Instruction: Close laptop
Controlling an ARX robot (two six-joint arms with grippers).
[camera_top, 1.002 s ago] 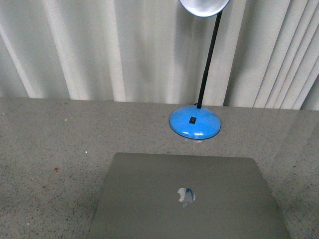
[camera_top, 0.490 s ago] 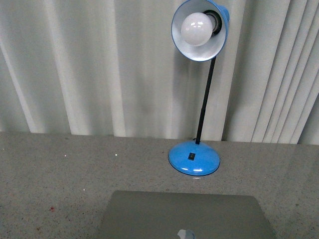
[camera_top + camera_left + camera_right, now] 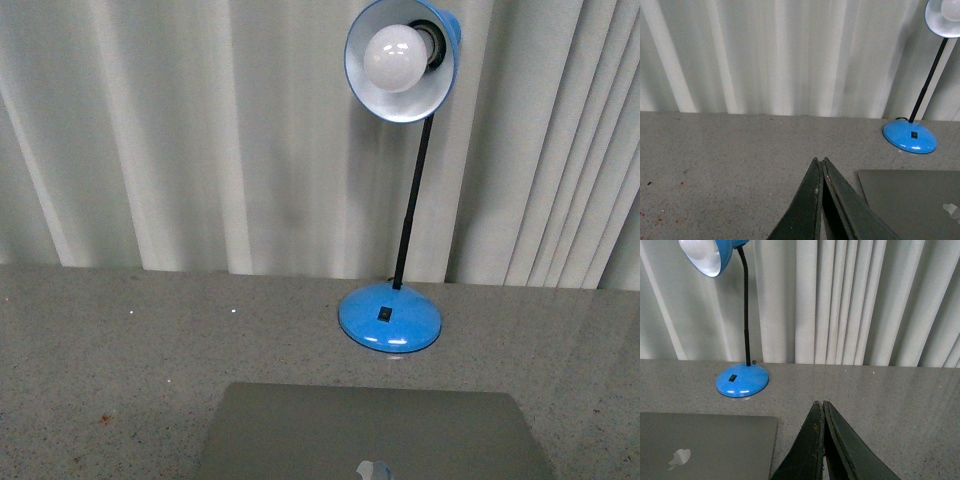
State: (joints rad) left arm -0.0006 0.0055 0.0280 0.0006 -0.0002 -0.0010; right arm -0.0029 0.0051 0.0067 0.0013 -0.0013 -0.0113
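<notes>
The silver-grey laptop (image 3: 365, 435) lies flat on the speckled grey table with its lid down and the apple logo facing up at the bottom edge of the front view. It also shows in the left wrist view (image 3: 912, 200) and in the right wrist view (image 3: 705, 445). My left gripper (image 3: 819, 161) is shut and empty, above the table just left of the laptop. My right gripper (image 3: 819, 403) is shut and empty, above the table just right of the laptop. Neither gripper shows in the front view.
A blue desk lamp stands behind the laptop, with its round base (image 3: 389, 318) on the table and its shade (image 3: 400, 58) and white bulb high up. White pleated curtains hang along the table's far edge.
The front view has tilted up: the laptop sits lower in the picture and the whole lamp now shows. The last half second shows no change.
</notes>
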